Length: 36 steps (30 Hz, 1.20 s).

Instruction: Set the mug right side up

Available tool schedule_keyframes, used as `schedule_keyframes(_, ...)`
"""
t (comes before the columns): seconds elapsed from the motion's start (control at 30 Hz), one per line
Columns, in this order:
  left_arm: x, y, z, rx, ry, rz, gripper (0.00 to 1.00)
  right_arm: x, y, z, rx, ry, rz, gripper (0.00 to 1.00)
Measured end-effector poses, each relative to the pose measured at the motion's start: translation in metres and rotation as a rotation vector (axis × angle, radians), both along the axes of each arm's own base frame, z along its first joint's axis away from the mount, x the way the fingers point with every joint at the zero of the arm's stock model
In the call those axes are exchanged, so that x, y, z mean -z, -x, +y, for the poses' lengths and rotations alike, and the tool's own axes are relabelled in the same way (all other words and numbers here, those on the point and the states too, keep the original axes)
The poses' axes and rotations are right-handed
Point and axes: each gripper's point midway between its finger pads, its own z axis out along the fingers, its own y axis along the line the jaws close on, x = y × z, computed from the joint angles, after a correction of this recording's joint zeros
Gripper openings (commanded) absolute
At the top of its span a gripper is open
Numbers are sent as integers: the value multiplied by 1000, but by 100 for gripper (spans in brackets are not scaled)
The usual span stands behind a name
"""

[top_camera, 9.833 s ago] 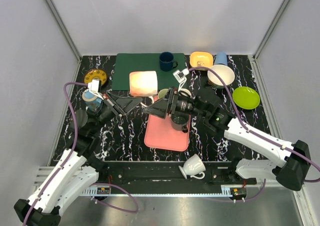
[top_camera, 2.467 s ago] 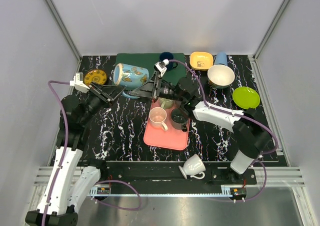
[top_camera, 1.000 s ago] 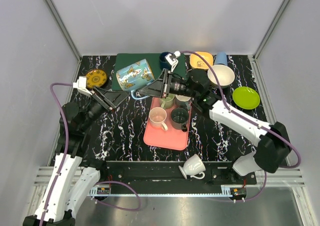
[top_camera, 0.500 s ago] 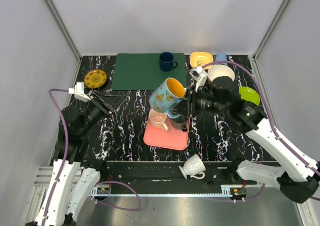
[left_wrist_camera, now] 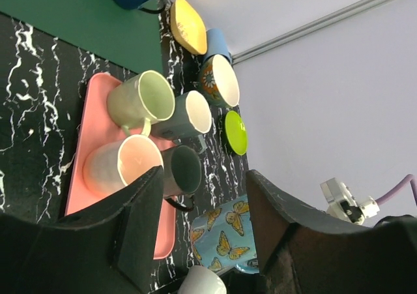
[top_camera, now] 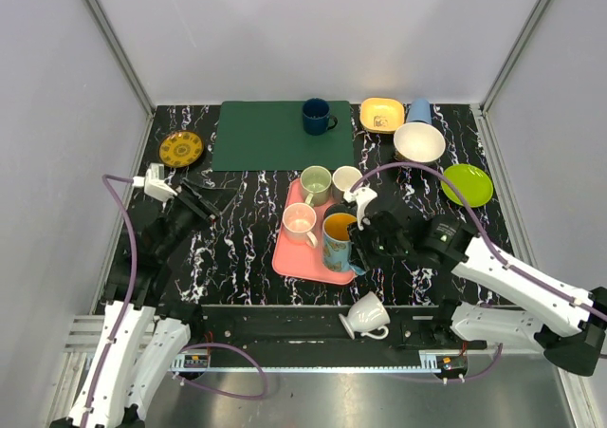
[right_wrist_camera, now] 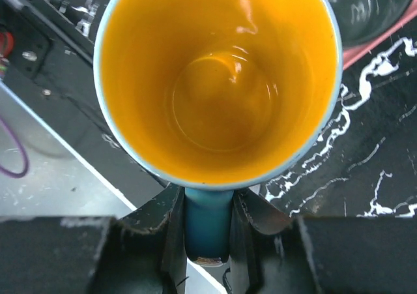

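Observation:
The light blue butterfly mug (top_camera: 338,235) with an orange inside is upright, mouth up, at the near right corner of the pink tray (top_camera: 302,260). My right gripper (top_camera: 360,248) is shut on its handle. In the right wrist view the handle (right_wrist_camera: 207,225) sits pinched between both fingers below the orange interior (right_wrist_camera: 218,79). I cannot tell if the mug rests on the tray. My left gripper (top_camera: 211,203) is open and empty, left of the tray. The mug also shows in the left wrist view (left_wrist_camera: 229,238), far beyond the left gripper (left_wrist_camera: 205,235).
A green mug (top_camera: 315,183), a white mug (top_camera: 346,179) and a pink mug (top_camera: 299,221) stand on the tray. A navy mug (top_camera: 316,117) is on the green mat (top_camera: 270,136). Bowls (top_camera: 419,143), a green plate (top_camera: 467,184) and a yellow saucer (top_camera: 180,148) lie around. A white cup (top_camera: 365,314) lies by the front rail.
My right gripper carried the butterfly mug from the back left toward the tray, turned it from lying sideways to mouth up, and lowered it at the tray's near right corner. My left arm drew back.

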Motion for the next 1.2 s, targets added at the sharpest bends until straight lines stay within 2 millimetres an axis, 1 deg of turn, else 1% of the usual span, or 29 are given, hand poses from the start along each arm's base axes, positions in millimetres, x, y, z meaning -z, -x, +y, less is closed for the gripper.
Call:
schedule_keyframes(0.1, 12, 1, 1, -4, -7, 31, 56, 20, -1, -8, 23, 57, 11, 0)
schedule_keyframes(0.17, 17, 1, 1, -5, -10, 41, 56, 27, -2, -9, 29, 72, 16, 0)
schedule_keyframes(0.4, 32, 2, 2, -7, -15, 66, 56, 64, -1, -3, 25, 123, 48, 0)
schedule_keyframes(0.5, 38, 2, 2, -7, -17, 77, 56, 75, -2, -2, 27, 140, 61, 0)
schedule_keyframes(0.77, 56, 2, 2, -7, -23, 112, 56, 91, -13, 4, 62, 122, 25, 0)
schedule_keyframes(1.0, 67, 2, 2, -7, -27, 135, 56, 116, -19, -4, 109, 149, -9, 0)
schedule_keyframes(1.2, 77, 3, 2, -7, -30, 154, 56, 119, -23, 0, 125, 141, -57, 0)
